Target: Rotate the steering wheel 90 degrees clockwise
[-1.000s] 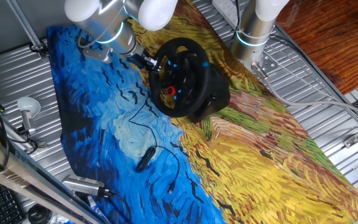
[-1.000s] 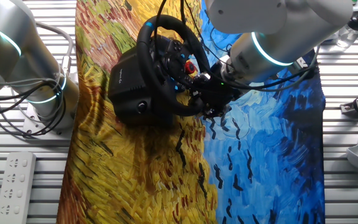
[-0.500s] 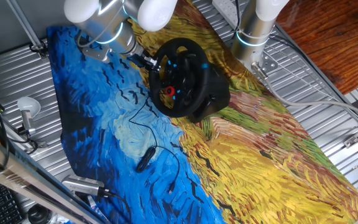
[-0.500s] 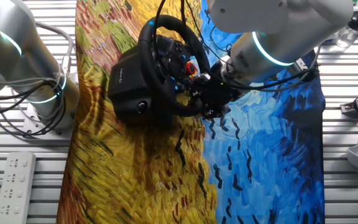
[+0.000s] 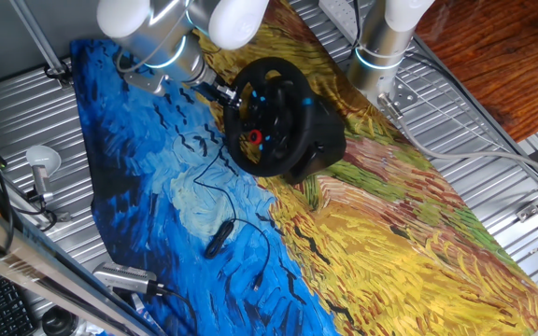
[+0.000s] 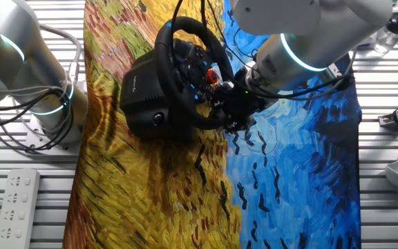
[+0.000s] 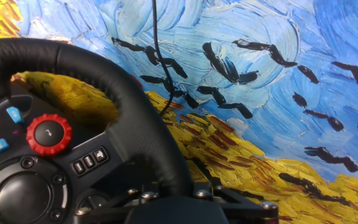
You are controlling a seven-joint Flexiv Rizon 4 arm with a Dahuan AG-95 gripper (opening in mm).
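Observation:
The black steering wheel (image 5: 271,114) stands tilted on its bulky black base (image 5: 327,135) on the painted cloth, towards the far side of the table. Its hub shows blue-lit buttons and a red knob (image 7: 48,134). My gripper (image 5: 231,95) reaches in from the blue side and is shut on the wheel's thick rim. In the other fixed view the gripper (image 6: 221,105) grips the lower right of the wheel (image 6: 185,66). In the hand view the rim (image 7: 126,106) runs down between the jaws at the bottom edge, where the gripper (image 7: 173,194) sits.
A small black cabled device (image 5: 218,239) lies on the blue part of the cloth, its thin cable running up towards the wheel. A second arm's base (image 5: 381,51) stands behind the wheel. A white power strip (image 6: 16,200) lies beside the cloth.

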